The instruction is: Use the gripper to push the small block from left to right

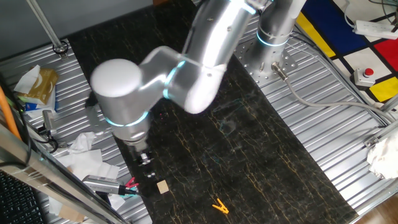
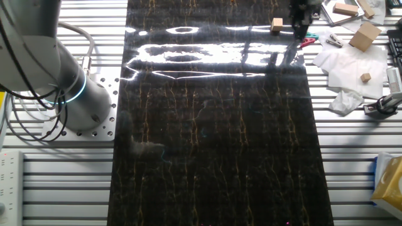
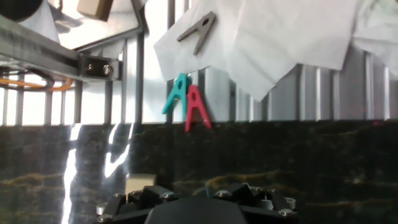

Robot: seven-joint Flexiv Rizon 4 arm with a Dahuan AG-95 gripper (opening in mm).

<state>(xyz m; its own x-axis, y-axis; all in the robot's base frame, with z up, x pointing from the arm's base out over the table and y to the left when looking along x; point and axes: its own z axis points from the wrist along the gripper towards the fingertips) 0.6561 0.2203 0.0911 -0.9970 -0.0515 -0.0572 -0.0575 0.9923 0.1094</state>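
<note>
The small block (image 1: 163,187) is a tan wooden cube on the dark marble-patterned mat (image 1: 249,143), near its front left corner. It also shows in the other fixed view (image 2: 277,25) and at the lower left of the hand view (image 3: 140,183). The gripper (image 1: 149,170) hangs low over the mat just beside the block, a small gap apart, and holds nothing. Its black fingers look closed together into one narrow tip. In the other fixed view the gripper (image 2: 300,22) stands just right of the block. In the hand view the gripper's black body (image 3: 193,208) and two fingers show.
A yellow clip (image 1: 219,206) lies on the mat past the block. Red and teal clips (image 3: 186,102) lie at the mat's edge. White paper (image 2: 352,59), other wooden blocks (image 2: 365,36) and a grey clip (image 3: 198,31) lie off the mat. A second arm's base (image 1: 273,31) stands at the back.
</note>
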